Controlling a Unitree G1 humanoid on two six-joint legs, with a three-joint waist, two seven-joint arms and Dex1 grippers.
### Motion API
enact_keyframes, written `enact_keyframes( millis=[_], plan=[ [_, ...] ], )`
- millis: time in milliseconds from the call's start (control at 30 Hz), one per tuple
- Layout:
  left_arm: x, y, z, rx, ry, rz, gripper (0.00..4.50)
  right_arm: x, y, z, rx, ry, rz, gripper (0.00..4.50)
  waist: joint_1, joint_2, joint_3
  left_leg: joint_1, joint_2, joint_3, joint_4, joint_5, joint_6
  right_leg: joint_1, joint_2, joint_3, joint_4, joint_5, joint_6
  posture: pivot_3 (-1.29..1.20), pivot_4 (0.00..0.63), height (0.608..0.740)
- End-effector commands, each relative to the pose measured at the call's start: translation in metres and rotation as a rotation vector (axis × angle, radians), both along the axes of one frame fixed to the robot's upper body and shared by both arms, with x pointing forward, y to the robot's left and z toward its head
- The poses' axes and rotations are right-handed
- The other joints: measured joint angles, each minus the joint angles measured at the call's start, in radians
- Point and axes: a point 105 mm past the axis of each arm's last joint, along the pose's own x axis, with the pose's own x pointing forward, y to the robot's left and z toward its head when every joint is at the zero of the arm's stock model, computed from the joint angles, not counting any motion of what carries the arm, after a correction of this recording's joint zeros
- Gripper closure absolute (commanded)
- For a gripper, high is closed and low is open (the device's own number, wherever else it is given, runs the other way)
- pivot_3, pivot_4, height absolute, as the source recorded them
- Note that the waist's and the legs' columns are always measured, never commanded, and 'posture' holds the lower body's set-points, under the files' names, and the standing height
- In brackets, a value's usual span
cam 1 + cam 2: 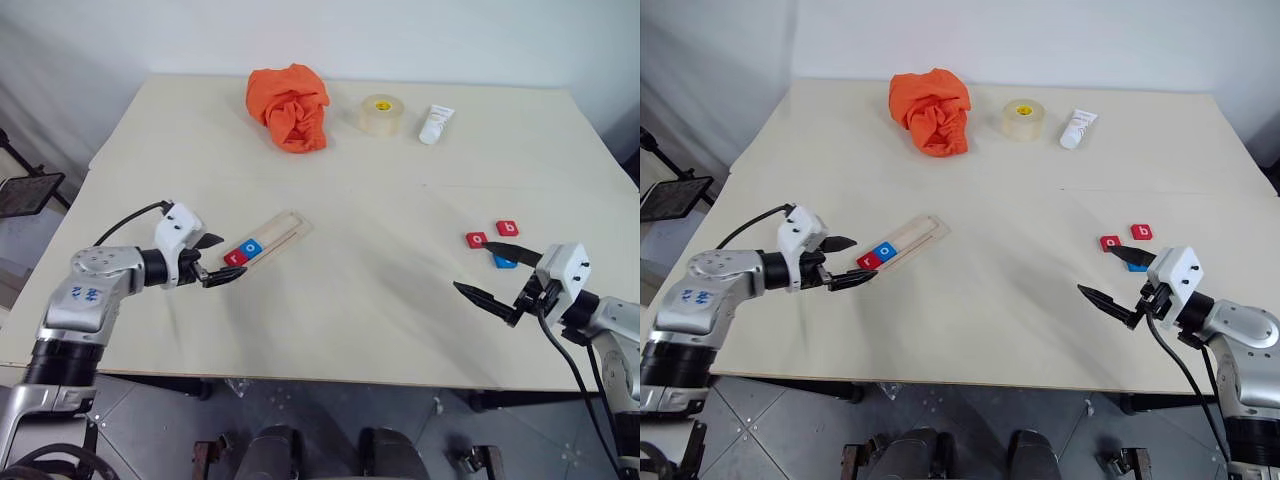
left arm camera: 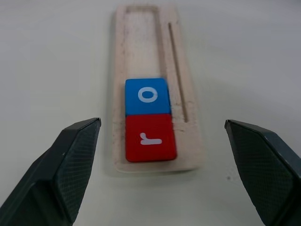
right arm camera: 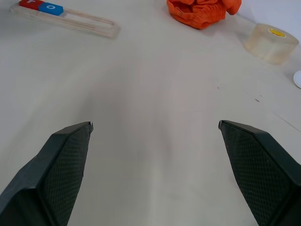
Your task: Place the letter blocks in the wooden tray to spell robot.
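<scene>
Five letter blocks are showing in all: two are sitting in the wooden tray (image 1: 272,240), three are lying loose on the table (image 1: 340,300). In the tray, a red r block (image 2: 149,138) is occupying the end slot nearest the left gripper (image 1: 217,259), and a blue o block (image 2: 146,95) is sitting touching it, next along; the rest of the recess beyond them is lying bare. The tray is resting at about nine o'clock from the table's centre, slanted, its far end pointing toward two o'clock. The left gripper is hovering just off the tray's near end with its two fingers (image 2: 70,160) spread wide, released and gripping nothing, the r block lying between them in the wrist view. Over at about three o'clock, the loose three are clustering together: a red o block (image 1: 477,239), a red b block (image 1: 507,228) just beside it, and a blue block (image 1: 505,262) partly hidden behind the right gripper (image 1: 486,270), its letter not readable. The right gripper is hanging above the table near that cluster, jaws wide apart and empty. Along the far edge, at eleven to one o'clock, one crumpled orange cloth (image 1: 290,107), one roll of clear tape (image 1: 381,115) and one small white tube (image 1: 436,125) are sitting in a row.
</scene>
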Motion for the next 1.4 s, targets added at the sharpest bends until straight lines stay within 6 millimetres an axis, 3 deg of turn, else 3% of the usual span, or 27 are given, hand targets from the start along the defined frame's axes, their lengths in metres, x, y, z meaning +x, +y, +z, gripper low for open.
enact_keyframes(
  millis=[33, 467, 633, 767, 867, 1233, 1400],
  plan=[
    [0.006, 0.001, -0.002, 0.025, -0.003, -0.006, 0.00, -0.004, -0.002, 0.008, 0.009, -0.041, -0.019, 0.01, 0.000, -0.001, 0.000, 0.000, 0.000, 0.000, 0.000, 0.000, 0.000, 0.000, 0.000, 0.000, 0.000, 0.000, 0.000, 0.00, 0.150, 0.740],
    [0.006, 0.002, -0.026, 0.149, 0.106, -0.048, 0.00, -0.006, -0.004, 0.004, 0.012, -0.040, -0.043, 0.01, 0.001, -0.001, 0.001, 0.000, 0.000, 0.000, 0.003, 0.000, 0.000, 0.000, 0.000, 0.000, 0.001, 0.000, 0.000, 0.00, 0.150, 0.740],
    [0.007, 0.006, -0.030, 0.152, 0.127, 0.001, 1.06, -0.004, -0.005, 0.004, 0.010, -0.043, -0.049, 0.00, 0.000, -0.001, 0.001, 0.000, 0.000, 0.000, 0.004, 0.000, 0.000, 0.001, 0.000, 0.001, 0.002, 0.000, 0.000, 0.00, 0.150, 0.740],
    [0.008, -0.006, -0.021, 0.150, 0.031, -0.090, 1.06, -0.003, -0.005, 0.004, 0.009, -0.043, -0.051, 0.00, 0.001, -0.001, 0.000, 0.000, 0.000, 0.000, 0.006, 0.000, 0.000, 0.001, 0.000, 0.001, 0.004, 0.000, 0.000, 0.00, 0.150, 0.740],
    [0.007, -0.019, -0.011, 0.118, -0.030, -0.153, 1.06, -0.003, -0.006, 0.004, 0.007, -0.044, -0.053, 0.00, 0.004, -0.001, 0.000, 0.000, 0.000, -0.001, 0.007, 0.000, 0.000, 0.001, -0.001, 0.001, 0.004, 0.000, 0.000, 0.00, 0.150, 0.740],
    [-0.030, -0.075, -0.015, -0.012, -0.118, -0.377, 1.06, -0.007, -0.008, 0.003, 0.008, -0.041, -0.064, 0.00, 0.001, -0.001, 0.001, -0.002, 0.000, -0.001, 0.009, 0.000, 0.000, 0.001, -0.001, 0.000, 0.004, 0.000, 0.000, 0.00, 0.150, 0.740],
    [-0.045, -0.124, -0.017, -0.060, -0.154, -0.461, 1.06, -0.010, -0.014, 0.004, 0.000, -0.040, -0.073, 0.00, 0.005, -0.001, 0.001, -0.002, 0.000, -0.002, 0.009, -0.001, 0.001, 0.002, -0.002, 0.000, 0.003, 0.000, 0.000, 0.00, 0.150, 0.740]
  ],
)
